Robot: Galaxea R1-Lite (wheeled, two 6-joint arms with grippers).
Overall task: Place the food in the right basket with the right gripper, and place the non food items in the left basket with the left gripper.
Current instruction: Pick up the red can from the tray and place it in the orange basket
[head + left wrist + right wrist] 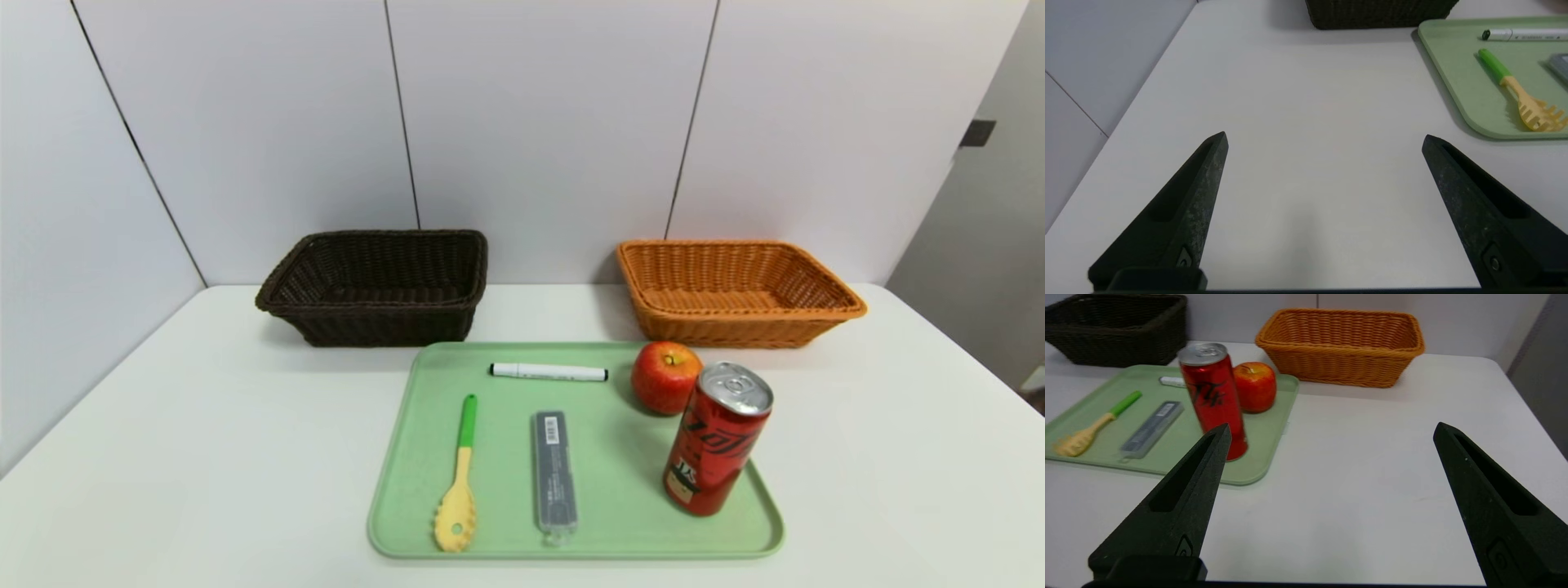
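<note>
The red can carries black lettering too stylised to read; the grey case shows a barcode label. Both stand on the green tray with the apple, pen and scoop (baskets behind: dark left, orange right). The left gripper and right gripper hover over bare table, jaws wide, holding nothing

The red can hides most of the marker; the dark basket is cut off.
</note>
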